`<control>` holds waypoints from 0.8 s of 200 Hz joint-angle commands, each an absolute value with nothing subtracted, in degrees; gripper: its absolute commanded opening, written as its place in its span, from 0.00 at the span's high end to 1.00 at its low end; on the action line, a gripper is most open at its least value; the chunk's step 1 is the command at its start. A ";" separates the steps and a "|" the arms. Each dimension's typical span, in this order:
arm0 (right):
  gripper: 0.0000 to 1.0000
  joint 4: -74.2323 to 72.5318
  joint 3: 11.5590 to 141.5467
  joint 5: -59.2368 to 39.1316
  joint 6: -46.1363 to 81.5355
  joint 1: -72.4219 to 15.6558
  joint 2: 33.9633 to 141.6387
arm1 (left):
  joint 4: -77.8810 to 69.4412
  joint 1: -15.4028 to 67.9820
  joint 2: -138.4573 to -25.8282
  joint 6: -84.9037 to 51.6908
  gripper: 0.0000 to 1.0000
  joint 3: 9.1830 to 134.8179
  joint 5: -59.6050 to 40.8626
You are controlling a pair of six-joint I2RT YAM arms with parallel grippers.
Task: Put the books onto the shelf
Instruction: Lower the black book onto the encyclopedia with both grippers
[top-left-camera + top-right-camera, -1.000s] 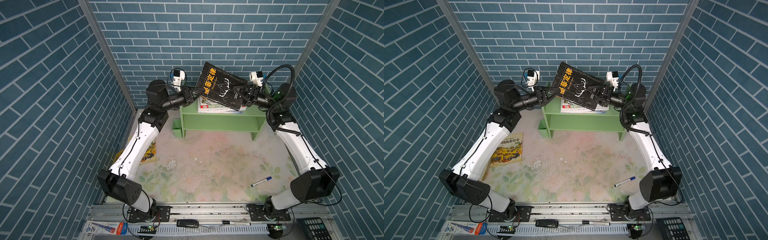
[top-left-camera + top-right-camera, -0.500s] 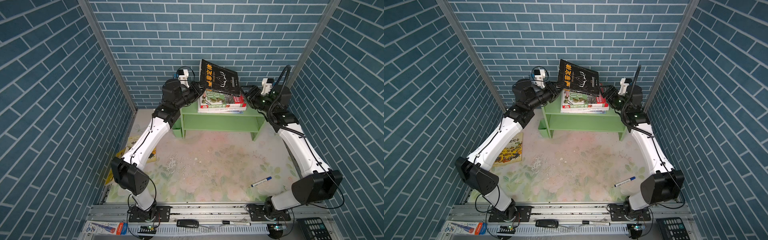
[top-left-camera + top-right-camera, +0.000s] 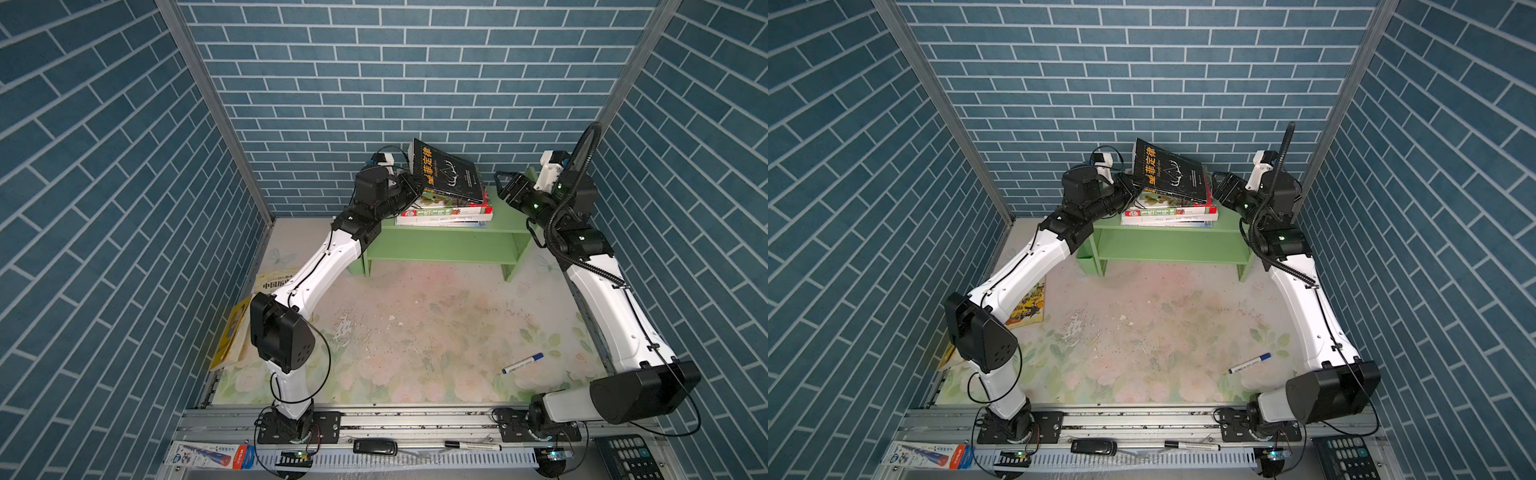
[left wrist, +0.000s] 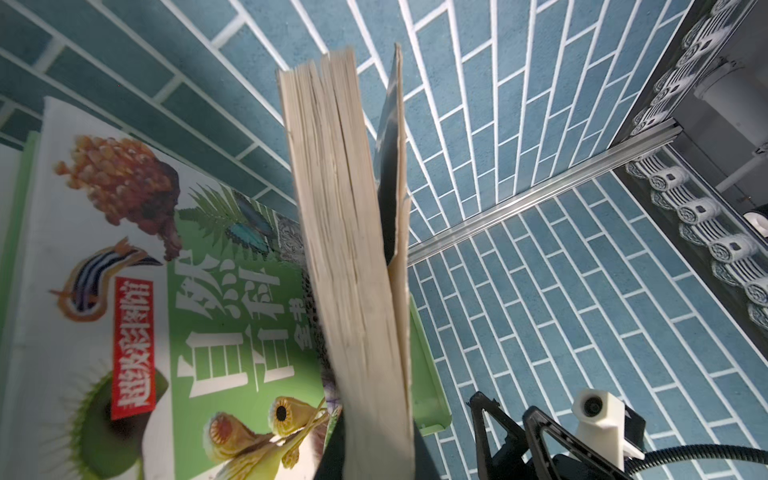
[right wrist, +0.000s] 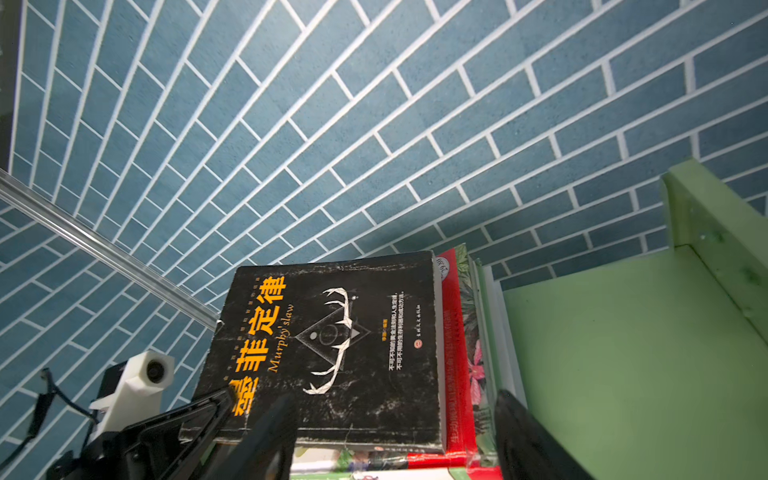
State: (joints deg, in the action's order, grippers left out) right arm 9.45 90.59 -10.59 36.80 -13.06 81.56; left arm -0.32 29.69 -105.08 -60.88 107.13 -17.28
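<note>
Three blue-brick walls [image 3: 374, 83] are set around the worn floral worktop [image 3: 415, 332] bearing the shelf [image 3: 440, 245]. The black book [image 3: 451, 176], tilted on the shelf's stack [image 3: 444, 212], is clasped by the left tool [image 3: 413, 188]; the right tool [image 3: 503, 187] is spread empty alongside.

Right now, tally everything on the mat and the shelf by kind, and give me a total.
Books: 6 (black book in the left gripper, 3 stacked books on the shelf, 2 yellow books on the mat)
Shelf: 1
Marker pen: 1
Total: 8
</note>
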 commanded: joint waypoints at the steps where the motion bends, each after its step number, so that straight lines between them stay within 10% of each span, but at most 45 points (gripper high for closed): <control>1: 0.26 9.85 90.64 -8.83 33.53 -13.01 82.26 | -6.58 30.30 -105.11 -61.23 1.00 110.18 -16.48; 160: 0.26 10.35 89.13 -9.13 34.06 -13.53 81.39 | -11.91 31.30 -100.82 -62.56 1.00 103.92 -17.23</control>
